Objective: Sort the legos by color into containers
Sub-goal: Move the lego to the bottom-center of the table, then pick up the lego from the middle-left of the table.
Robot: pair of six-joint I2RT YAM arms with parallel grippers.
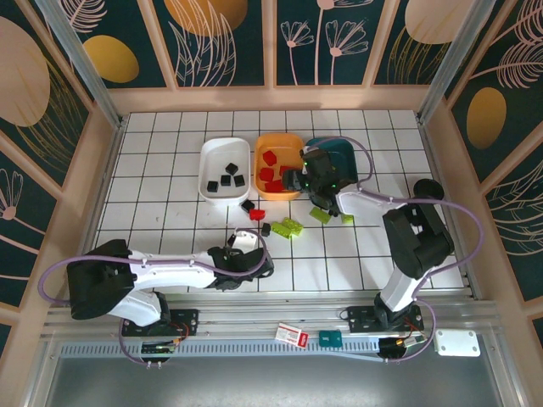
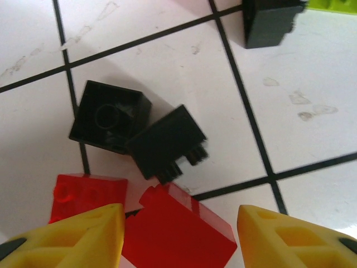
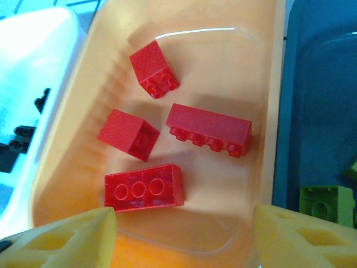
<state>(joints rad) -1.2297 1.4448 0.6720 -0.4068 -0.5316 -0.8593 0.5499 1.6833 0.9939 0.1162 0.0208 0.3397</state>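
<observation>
Left gripper (image 2: 179, 208) parted astride one of two red bricks (image 2: 178, 237), three black bricks (image 2: 110, 116) beyond, right gripper (image 3: 184, 211) agape, empty, over orange tray (image 3: 245, 67) with four reds (image 3: 144, 187), top view added white tray (image 1: 224, 151), four blacks (image 1: 229, 165).

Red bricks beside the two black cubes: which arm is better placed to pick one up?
Left: the left gripper straddles one red brick, while the right gripper hovers over the orange tray.

Top camera looks down from behind; right wrist closely overlooks the same orange tray (image 1: 287, 144).
</observation>
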